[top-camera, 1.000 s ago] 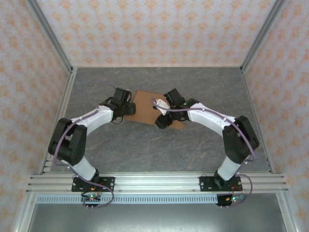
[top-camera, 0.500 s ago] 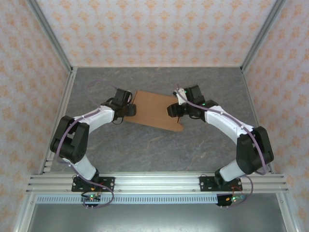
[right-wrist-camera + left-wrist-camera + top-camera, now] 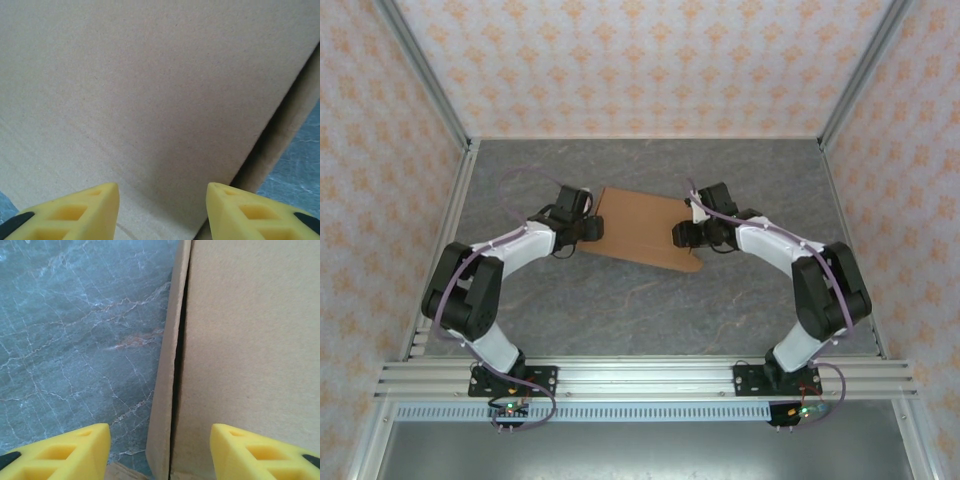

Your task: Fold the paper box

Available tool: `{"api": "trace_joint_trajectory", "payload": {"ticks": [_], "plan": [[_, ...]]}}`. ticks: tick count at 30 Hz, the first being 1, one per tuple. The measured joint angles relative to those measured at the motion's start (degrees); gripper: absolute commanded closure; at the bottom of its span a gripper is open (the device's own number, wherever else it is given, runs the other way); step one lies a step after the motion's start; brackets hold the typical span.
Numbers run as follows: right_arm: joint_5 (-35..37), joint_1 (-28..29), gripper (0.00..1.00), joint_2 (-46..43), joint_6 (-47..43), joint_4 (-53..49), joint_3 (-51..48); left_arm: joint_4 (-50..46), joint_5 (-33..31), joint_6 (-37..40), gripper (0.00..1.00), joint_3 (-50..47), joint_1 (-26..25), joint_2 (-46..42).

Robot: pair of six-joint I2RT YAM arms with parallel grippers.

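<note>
The plain brown cardboard paper box (image 3: pixel 642 225) lies flat on the grey, stone-look table (image 3: pixel 620 300), a bit toward 12 o'clock from the middle. My left claw (image 3: pixel 592 228) sits at the box's 9 o'clock side and my right claw (image 3: pixel 680 236) sits at its 3 o'clock side, so the box is between them. Both claws are spread wide and neither one is holding anything. From my left wrist, I see one yellow finger (image 3: pixel 75 450) over the table and the other over the smooth top of the box. A thin brown side strip (image 3: pixel 165 365) runs from 12 o'clock to 6 o'clock between them. Next to that strip there is a dark gap (image 3: pixel 178 355), so I think this side is not tucked in all the way. From my right wrist, my yellow fingers (image 3: pixel 75 210) hang just above the flat brown top, and the edge of the box slopes away toward 1 o'clock. I think most of the folding is still to be done, because the box looks like a mostly flat sheet and not a shut shape. What is left, I think, is to fold the sheet into a box. I cannot tell if the far edge is tucked.
</note>
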Motion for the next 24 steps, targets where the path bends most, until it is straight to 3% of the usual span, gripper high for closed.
{"api": "trace_joint_trajectory", "payload": {"ticks": [4,8,13,24], "plan": [[2.64,-0.15,0.44,-5.11,-0.15,-0.96,-0.02,0.63,1.22,-0.35,0.37,-2.03,0.92,-6.54],[5.01,-1.51,0.39,-10.38,1.05,0.87,-1.68,3.61,6.08,-2.32,0.32,-4.20,5.33,-9.75],[4.81,-5.51,0.31,-9.86,5.77,3.96,-6.32,5.07,11.91,-4.59,0.24,-5.11,8.20,-6.78],[0.42,-6.51,0.21,-6.21,12.39,8.76,-10.10,7.39,20.09,-7.45,0.23,-3.72,8.57,3.82]]}}
